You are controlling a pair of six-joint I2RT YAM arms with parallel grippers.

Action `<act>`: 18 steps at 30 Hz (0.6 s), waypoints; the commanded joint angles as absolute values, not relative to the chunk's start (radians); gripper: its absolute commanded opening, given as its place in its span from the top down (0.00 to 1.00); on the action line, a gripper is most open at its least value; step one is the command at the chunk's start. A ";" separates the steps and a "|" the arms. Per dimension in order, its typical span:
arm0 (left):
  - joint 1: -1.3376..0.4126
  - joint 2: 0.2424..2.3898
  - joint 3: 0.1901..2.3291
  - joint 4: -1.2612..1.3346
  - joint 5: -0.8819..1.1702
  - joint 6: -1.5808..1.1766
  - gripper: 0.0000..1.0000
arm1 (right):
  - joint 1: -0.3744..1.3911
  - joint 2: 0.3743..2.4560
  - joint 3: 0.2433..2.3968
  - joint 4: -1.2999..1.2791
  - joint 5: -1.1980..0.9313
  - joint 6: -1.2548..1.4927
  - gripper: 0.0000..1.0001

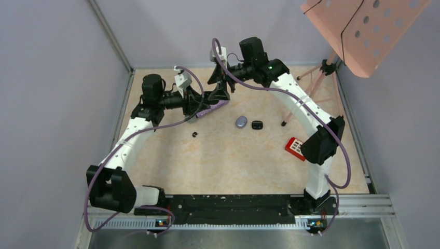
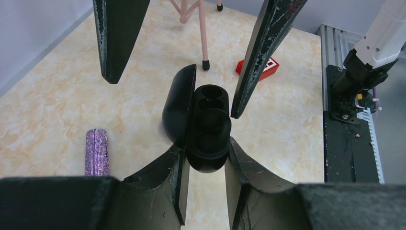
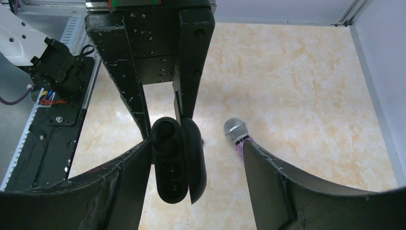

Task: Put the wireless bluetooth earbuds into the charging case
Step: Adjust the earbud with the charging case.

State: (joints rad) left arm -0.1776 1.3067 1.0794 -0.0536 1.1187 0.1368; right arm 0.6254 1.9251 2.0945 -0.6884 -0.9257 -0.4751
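While the left jaws clamp the open black charging case [image 2: 207, 125] over the bench [image 1: 233, 166] at 11 o'clock, the right jaws, spread wide near it, should fetch the loose black earbud [image 1: 195, 134] at 9 o'clock and seat it squarely.

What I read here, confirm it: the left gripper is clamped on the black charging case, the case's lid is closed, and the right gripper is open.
One error: the lid is open, not closed. The left wrist view shows the charging case with its lid swung aside, wells exposed. The left gripper is clamped on it and the right gripper is open.
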 commanded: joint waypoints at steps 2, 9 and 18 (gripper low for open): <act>-0.179 1.273 1.114 -0.018 1.150 0.145 1.00 | 0.636 1.935 2.120 -0.665 -0.924 -0.466 0.32; -0.179 1.267 1.107 -0.017 1.160 0.149 1.00 | 0.635 1.950 2.119 -0.631 -0.823 -0.423 0.34; -0.179 1.258 1.098 -0.021 1.153 0.154 1.00 | 0.635 1.949 2.108 -0.626 -0.801 -0.411 0.35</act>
